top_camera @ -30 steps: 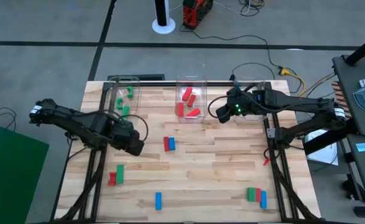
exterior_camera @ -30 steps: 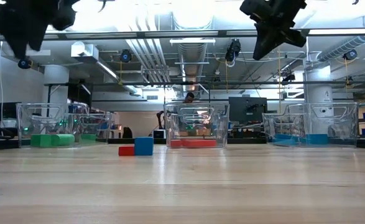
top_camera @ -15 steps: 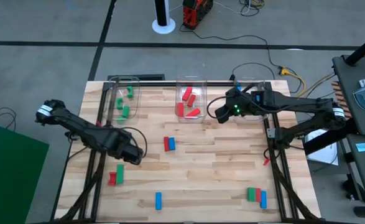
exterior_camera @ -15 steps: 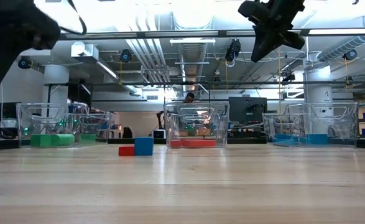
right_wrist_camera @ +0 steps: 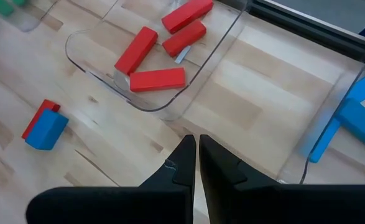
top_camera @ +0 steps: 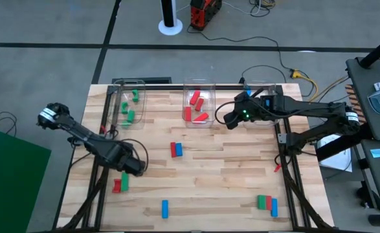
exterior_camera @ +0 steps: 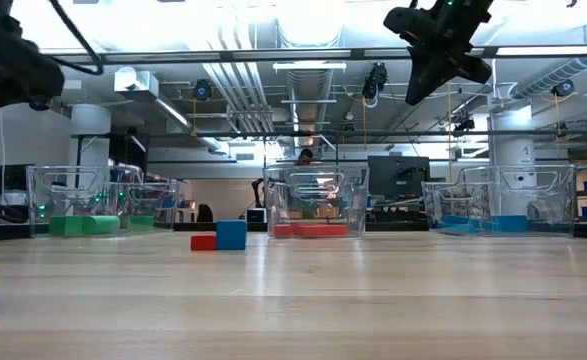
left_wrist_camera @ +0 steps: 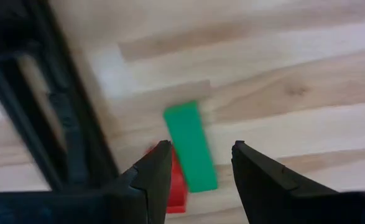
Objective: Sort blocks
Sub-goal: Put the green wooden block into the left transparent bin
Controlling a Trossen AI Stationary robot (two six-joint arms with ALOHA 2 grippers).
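The middle bin (top_camera: pixel 198 103), the clear one with red blocks (top_camera: pixel 195 98) in it, is the spot to place everything by. Far to its left and toward the near edge of the table (top_camera: pixel 228 175), the left gripper (top_camera: pixel 133 166) hung low over a green block (left_wrist_camera: pixel 190 145) lying right beside a red block (left_wrist_camera: pixel 176 180). Its fingers were spread apart with nothing between them, with the green block showing in the gap, most likely so it could pick that one up. To the left of the middle bin stood the bin with green blocks (top_camera: pixel 130 107), which is probably where that block belongs. In front of the middle bin lay a red and blue pair (top_camera: pixel 176 149), not yet sorted. More loose blocks (top_camera: pixel 266 204) lay far in front and to the right. Just to the right of the middle bin, the right gripper (top_camera: pixel 231 118) waited up high, its fingers pressed together and holding nothing.
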